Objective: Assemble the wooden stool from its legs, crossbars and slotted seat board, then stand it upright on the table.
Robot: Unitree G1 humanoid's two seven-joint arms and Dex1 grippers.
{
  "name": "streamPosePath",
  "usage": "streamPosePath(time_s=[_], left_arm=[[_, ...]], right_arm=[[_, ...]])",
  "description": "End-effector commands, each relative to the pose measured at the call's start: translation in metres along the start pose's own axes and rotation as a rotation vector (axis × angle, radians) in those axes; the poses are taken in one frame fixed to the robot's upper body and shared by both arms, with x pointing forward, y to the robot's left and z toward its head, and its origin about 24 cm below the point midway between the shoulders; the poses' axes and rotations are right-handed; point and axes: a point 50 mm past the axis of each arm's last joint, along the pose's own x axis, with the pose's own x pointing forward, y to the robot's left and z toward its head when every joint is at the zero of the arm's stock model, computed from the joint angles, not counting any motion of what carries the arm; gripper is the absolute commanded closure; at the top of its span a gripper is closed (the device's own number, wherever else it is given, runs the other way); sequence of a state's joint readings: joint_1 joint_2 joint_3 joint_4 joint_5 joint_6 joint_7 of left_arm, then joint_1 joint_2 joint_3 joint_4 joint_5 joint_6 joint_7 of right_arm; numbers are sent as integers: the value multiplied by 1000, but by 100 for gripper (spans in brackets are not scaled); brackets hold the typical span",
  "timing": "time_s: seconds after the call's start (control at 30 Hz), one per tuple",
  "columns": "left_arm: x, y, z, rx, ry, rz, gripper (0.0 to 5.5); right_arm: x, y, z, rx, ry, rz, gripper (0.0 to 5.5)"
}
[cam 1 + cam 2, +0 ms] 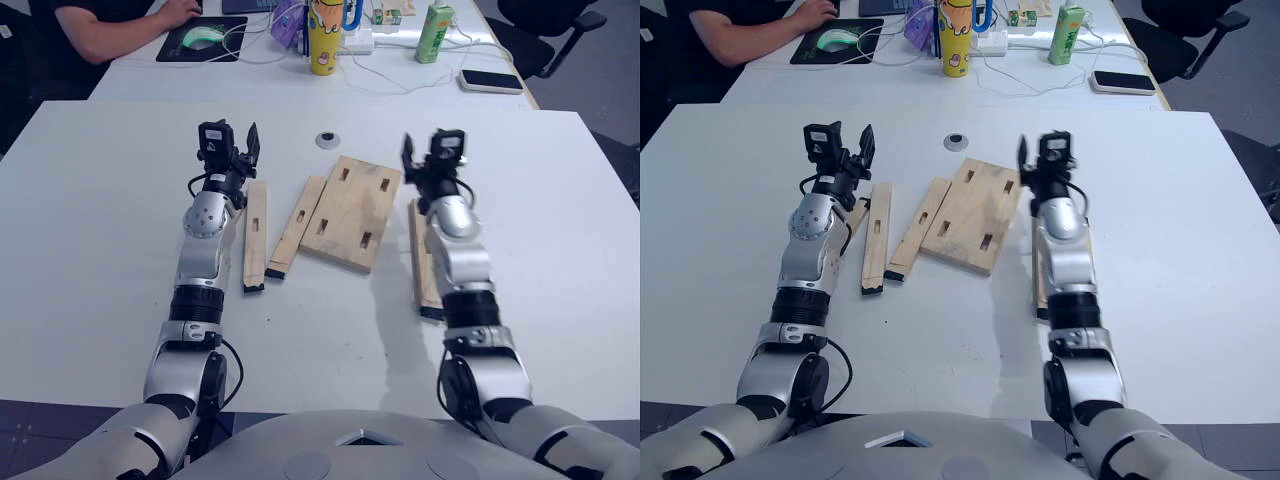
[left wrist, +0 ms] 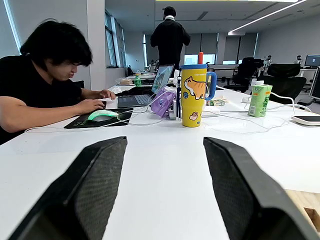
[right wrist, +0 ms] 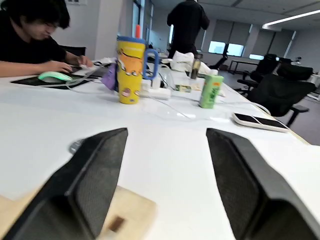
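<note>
Lying flat on table (image 1: 100, 200): seat board (image 1: 352, 210), middle bar (image 1: 296, 225) touching its left edge, left bar (image 1: 255, 235) beside, right bar (image 1: 424, 262) under right arm. Left gripper (image 1: 235, 140) spread, empty. Right gripper (image 1: 428, 148) spread, empty.

The right forearm (image 1: 455, 250) is lying over a wooden plank (image 1: 418, 250), covering much of its width. The left forearm (image 1: 808, 240) is hiding most of another wooden piece (image 1: 856, 215) just beside the leg strip (image 1: 876, 240). In the right wrist view the slotted seat board (image 3: 130, 210) is showing blurred and running off the lower edge. In the left wrist view a sliver of pale wood (image 2: 306, 207) is being cut off at the corner; which part, I cannot tell. A small round object (image 1: 327, 139) beyond the board is looking too small to identify
</note>
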State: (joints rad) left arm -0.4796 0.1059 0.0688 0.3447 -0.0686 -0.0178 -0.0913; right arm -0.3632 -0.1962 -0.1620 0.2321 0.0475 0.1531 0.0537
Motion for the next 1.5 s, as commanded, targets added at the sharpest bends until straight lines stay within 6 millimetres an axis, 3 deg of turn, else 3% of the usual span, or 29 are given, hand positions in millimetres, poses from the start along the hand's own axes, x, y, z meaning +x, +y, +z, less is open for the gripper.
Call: streamPosePath(time_s=[0.03, 0.13, 0.3, 0.4, 0.8, 1.1, 1.5], left_arm=[[-3, 9, 4, 0, -9, 8, 266], [-13, 15, -1, -8, 6, 26, 266], [-20, 20, -2, -11, 13, 49, 266], [-23, 20, -3, -11, 18, 46, 266], [-30, 30, -5, -12, 26, 96, 266], [-33, 32, -6, -16, 28, 123, 266], [-28, 27, -5, -31, 31, 87, 266]], right_arm=[[-18, -54, -4, 0, 110, -8, 258], [-31, -74, -6, 16, 250, 76, 258], [-50, -85, -18, 35, 475, 173, 258], [-61, -84, -27, 71, 572, 211, 258], [-68, -71, -39, 18, 730, 334, 258], [-78, -65, -55, -9, 887, 302, 258], [-73, -62, -60, 25, 890, 241, 417]])
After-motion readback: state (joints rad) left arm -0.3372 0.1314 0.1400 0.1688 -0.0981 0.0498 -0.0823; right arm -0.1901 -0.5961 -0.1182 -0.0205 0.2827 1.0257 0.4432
